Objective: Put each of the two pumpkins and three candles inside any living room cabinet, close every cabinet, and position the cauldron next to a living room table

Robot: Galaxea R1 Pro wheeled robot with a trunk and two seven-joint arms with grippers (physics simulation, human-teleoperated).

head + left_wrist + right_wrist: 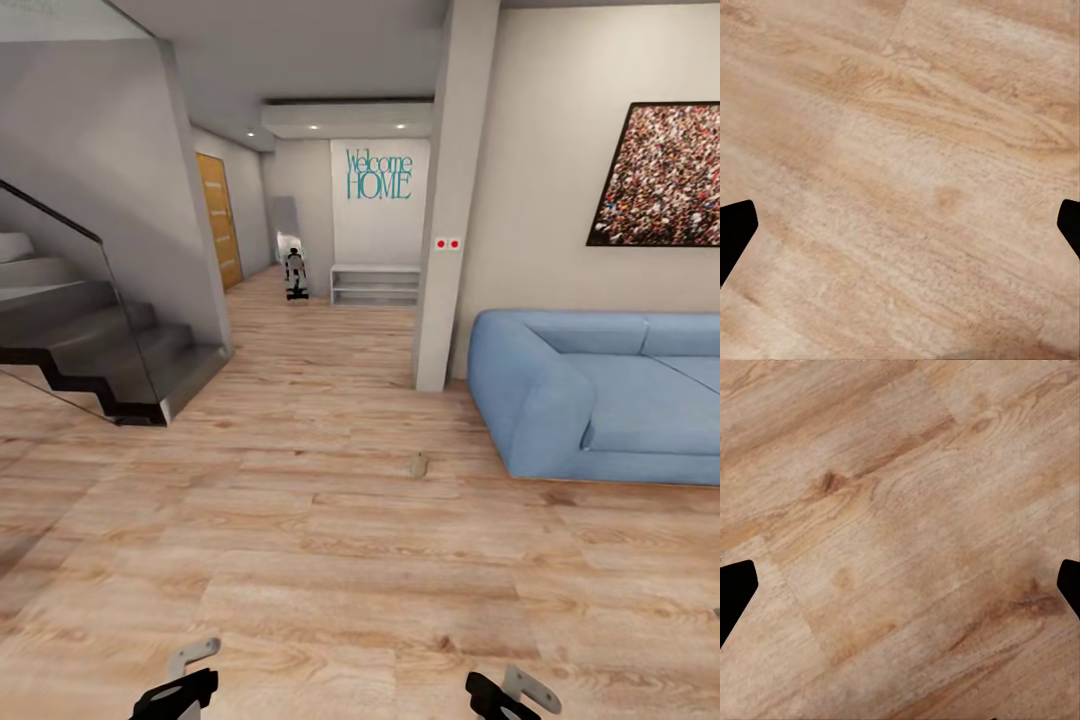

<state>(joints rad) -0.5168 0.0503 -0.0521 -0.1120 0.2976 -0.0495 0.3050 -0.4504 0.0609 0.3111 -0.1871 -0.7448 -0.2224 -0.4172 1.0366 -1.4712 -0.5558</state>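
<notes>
Little of the task looks done from here: the robot seems to be on its way across the wooden floor (330,560) of the living room, with nothing carried. One small beige thing, probably a candle (418,463), sits on the floor just off the near corner of the blue sofa (600,395), so at least that one has yet to be put away. No pumpkins, cabinet or cauldron can be made out, so their state cannot be judged. The left gripper (900,225) and the right gripper (900,585) both hang over bare boards, fingers wide apart and empty, their tips cut off at the frame edges. The candle is too small to tell upright from tipped, and the sofa runs off past the edge of the head view.
</notes>
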